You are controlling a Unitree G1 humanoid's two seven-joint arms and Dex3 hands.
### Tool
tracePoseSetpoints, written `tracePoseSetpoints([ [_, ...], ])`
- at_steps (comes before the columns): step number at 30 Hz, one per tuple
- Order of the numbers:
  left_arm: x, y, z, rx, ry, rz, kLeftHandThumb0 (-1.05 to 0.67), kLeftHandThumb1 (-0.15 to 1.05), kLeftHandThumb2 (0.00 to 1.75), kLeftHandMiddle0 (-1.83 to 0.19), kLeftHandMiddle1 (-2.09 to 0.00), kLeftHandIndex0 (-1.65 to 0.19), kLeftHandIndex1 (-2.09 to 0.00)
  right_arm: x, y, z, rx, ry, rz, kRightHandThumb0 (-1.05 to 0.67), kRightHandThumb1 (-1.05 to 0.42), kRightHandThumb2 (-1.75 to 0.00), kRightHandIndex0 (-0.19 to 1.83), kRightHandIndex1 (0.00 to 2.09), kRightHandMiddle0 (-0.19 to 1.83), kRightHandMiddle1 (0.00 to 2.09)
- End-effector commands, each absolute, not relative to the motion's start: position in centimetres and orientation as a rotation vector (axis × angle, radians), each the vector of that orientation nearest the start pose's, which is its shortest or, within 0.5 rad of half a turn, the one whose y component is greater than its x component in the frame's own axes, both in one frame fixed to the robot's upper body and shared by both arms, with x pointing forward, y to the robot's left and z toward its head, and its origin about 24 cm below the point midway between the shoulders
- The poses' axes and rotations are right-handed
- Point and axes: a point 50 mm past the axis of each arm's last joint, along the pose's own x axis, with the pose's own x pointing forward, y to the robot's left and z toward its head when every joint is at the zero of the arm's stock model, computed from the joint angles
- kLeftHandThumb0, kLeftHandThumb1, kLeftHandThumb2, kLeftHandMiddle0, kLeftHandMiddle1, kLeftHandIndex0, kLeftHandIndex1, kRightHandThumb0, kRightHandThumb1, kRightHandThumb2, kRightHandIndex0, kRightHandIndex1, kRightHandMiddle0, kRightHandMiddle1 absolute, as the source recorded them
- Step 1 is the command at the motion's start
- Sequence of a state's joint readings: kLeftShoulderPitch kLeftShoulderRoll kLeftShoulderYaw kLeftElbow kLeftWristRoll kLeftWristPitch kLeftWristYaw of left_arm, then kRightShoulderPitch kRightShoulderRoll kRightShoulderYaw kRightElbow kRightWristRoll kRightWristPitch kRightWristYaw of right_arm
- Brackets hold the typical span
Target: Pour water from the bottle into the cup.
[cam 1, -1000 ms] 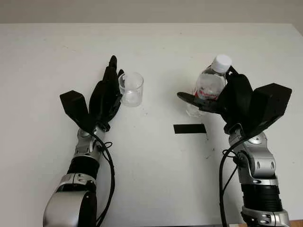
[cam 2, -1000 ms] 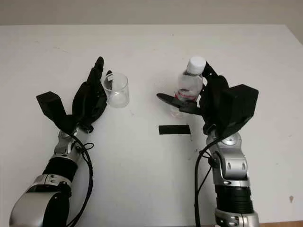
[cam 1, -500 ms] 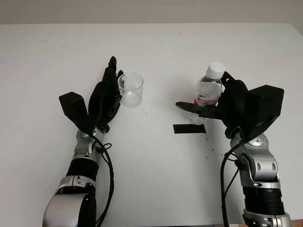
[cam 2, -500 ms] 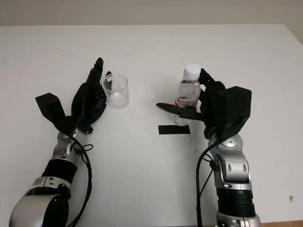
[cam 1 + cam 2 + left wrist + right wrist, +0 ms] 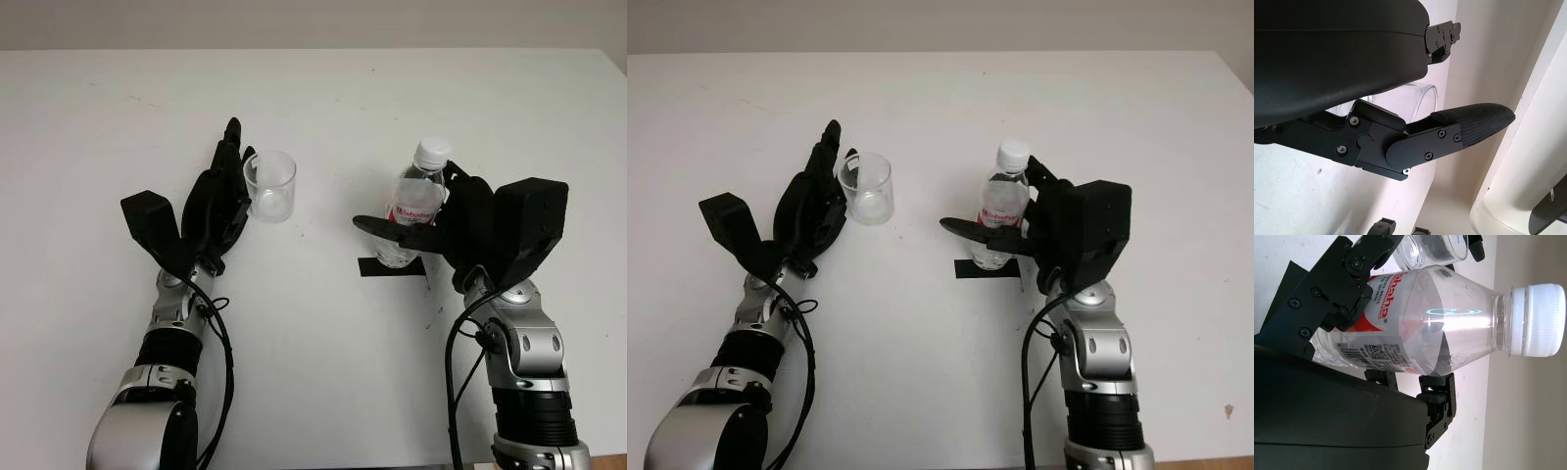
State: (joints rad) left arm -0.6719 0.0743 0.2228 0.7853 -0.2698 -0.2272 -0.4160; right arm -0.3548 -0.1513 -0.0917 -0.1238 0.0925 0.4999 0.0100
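Note:
A clear plastic cup [image 5: 270, 184] stands upright on the white table [image 5: 313, 98]. My left hand [image 5: 220, 191] is open right beside the cup's left side, and one of its fingers [image 5: 1469, 125] reaches past the cup's rim [image 5: 1415, 98]. A small water bottle [image 5: 416, 201] with a red label and a white cap [image 5: 1537, 320] screwed on stands upright at centre right. My right hand [image 5: 423, 217] is shut on the bottle around its label, thumb on the left side. The bottle's base sits over a black tape mark [image 5: 366, 268].
The cup [image 5: 1435, 247] stands about a hand's width left of the bottle [image 5: 1420, 318]. The table's far edge runs along the top of the head views, and bare white tabletop lies all around both hands.
My right hand has come down and a little to the left with the bottle, which now reaches the black tape mark. The left hand and the cup have stayed put.

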Motion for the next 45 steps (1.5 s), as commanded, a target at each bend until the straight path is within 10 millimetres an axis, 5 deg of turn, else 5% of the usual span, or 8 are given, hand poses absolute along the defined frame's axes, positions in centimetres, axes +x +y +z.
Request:
tracePoseSetpoints([
  [1,35.6,15.5,6.4,-0.263,-0.076,-0.289,-0.83,1.05,0.70,0.19,0.00,0.19,0.00,30.9,-16.8,12.6,-0.024,0.021,0.011,-0.33,-1.05,-0.19,1.31,2.09,1.16,2.09],
  [20,35.5,15.7,6.5,-0.259,-0.077,-0.288,-0.83,1.05,0.70,0.19,0.00,0.19,0.00,31.0,-16.9,11.8,-0.048,0.045,0.018,-0.33,-1.05,-0.21,1.23,2.09,1.16,2.09],
  [40,35.5,15.7,6.6,-0.258,-0.079,-0.292,-0.83,1.05,0.70,0.19,0.00,0.19,0.00,30.8,-17.1,11.2,-0.109,0.051,0.070,-0.35,-1.05,-0.19,1.36,2.09,1.13,2.09],
  [43,35.6,15.7,6.6,-0.257,-0.079,-0.292,-0.83,1.05,0.70,0.19,0.00,0.19,0.00,30.8,-17.1,11.1,-0.104,0.066,0.086,-0.39,-1.05,-0.14,1.22,2.09,1.01,2.09],
  [45,35.6,15.7,6.6,-0.257,-0.077,-0.292,-0.83,1.05,0.71,0.19,0.00,0.19,0.00,30.7,-17.1,11.0,-0.118,0.066,0.091,-0.43,-1.04,-0.07,0.93,2.09,0.71,2.09],
])
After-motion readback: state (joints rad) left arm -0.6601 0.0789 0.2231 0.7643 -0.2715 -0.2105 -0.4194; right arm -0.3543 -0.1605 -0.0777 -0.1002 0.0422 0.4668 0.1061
